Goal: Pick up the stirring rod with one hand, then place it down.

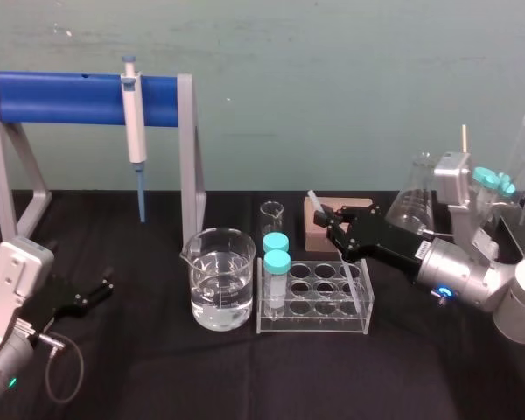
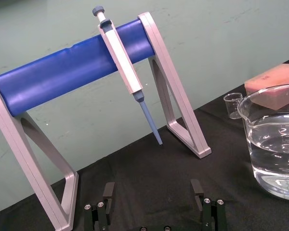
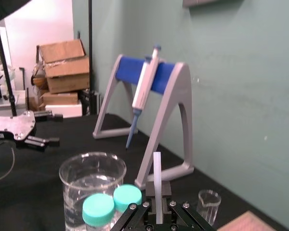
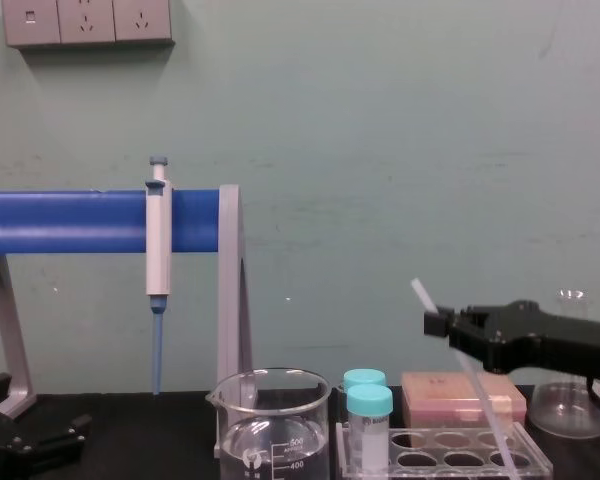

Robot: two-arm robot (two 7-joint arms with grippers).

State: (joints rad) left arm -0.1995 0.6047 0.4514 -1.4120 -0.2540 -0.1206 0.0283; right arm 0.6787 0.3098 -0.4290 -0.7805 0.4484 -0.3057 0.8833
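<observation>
A matt black cloth covers the tabletop (image 1: 157, 376). The beaker (image 1: 220, 278) is clear, glossy glass. At its 3 o'clock, the rack (image 1: 315, 325) is clear, shiny acrylic and holds 2 tubes (image 1: 276, 284) with smooth teal plastic caps. The stirring rod (image 1: 315, 199) is smooth and translucent white; whether it is plastic or glass I cannot tell. The right hand (image 1: 330, 217) and left hand (image 1: 103, 287) are matt black, on satin silver casings (image 1: 13, 271). At the tabletop's 10 o'clock, the stand (image 1: 189, 149) has matt grey legs and a smooth blue bar (image 1: 61, 98), carrying a white plastic pipette (image 1: 136, 122). The wall (image 1: 332, 70) is matt green paint.
</observation>
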